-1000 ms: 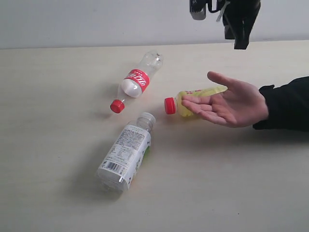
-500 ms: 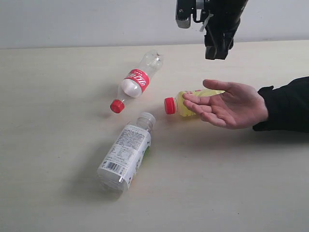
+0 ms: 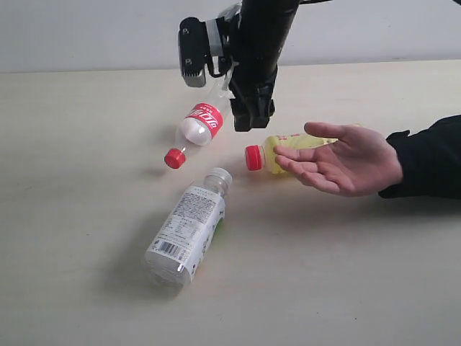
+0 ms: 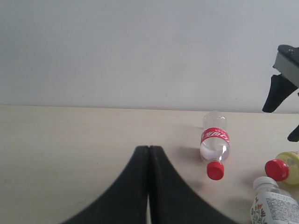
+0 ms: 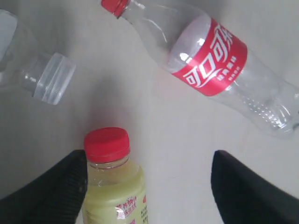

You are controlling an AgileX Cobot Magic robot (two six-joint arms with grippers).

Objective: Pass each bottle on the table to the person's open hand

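Where the pale beige wood-grain surface (image 3: 72,216) lies flat, three plastic bottles rest on their sides. Left gripper (image 4: 148,186): black, jaws pressed together, empty. Clear white-labelled bottle (image 3: 187,231): nearest the front, clear cap. Clear red-labelled bottle (image 3: 202,122): red cap, lying behind it. Right gripper (image 5: 149,186): black, jaws wide apart, empty, above the gap between that bottle and the yellow red-capped bottle (image 3: 277,153), whose base end is hidden by a person's open hand (image 3: 346,162), palm up.

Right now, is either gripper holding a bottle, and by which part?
Nothing is held: right gripper open above the yellow bottle, left gripper shut empty.
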